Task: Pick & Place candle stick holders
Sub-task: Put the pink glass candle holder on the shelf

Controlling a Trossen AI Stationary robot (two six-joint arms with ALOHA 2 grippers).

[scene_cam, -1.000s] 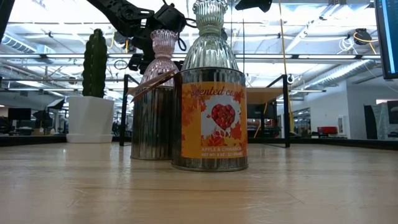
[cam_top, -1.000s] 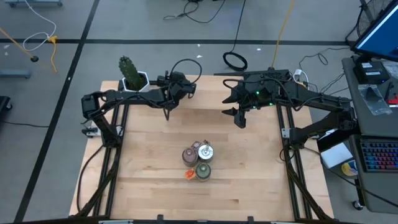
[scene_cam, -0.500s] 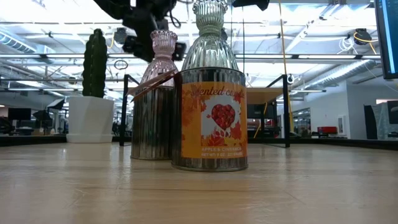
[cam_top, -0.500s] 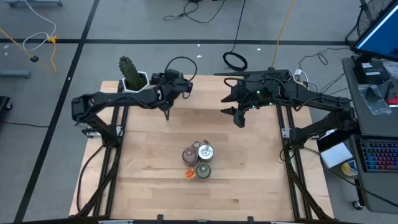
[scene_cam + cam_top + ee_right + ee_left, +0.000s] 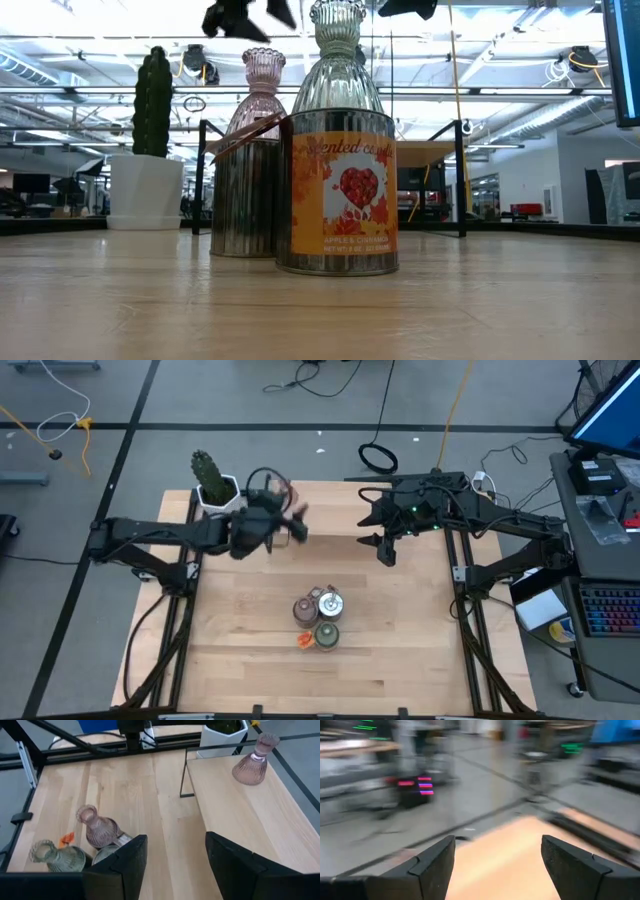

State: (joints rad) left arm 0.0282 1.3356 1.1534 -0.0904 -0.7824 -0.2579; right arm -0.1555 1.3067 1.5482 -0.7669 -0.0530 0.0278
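A cluster of candle stick holders (image 5: 318, 620) stands at the table's middle. It includes a pink glass one (image 5: 96, 827), an olive-green one (image 5: 56, 857) and a silvery ribbed one (image 5: 337, 60) above an orange-labelled tin (image 5: 340, 190). Another pink glass holder (image 5: 254, 759) stands upright on its base on a raised wooden board by the white pot. My left gripper (image 5: 497, 865) hangs open and blurred high over the table's far left part (image 5: 292, 525), holding nothing. My right gripper (image 5: 175, 865) waits open over the far right (image 5: 385, 552).
A white pot with a green cactus (image 5: 215, 485) stands at the far left corner. A thin black metal frame (image 5: 182, 772) edges the raised board. Bare wood lies on the table's near half (image 5: 320, 680) and on both sides of the cluster.
My left gripper has risen to the top of the low view, away from the far pink holder. It has tipped up from pointing down to nearly level, and its arm has drawn back toward the table's left edge. The holders have stayed where they were.
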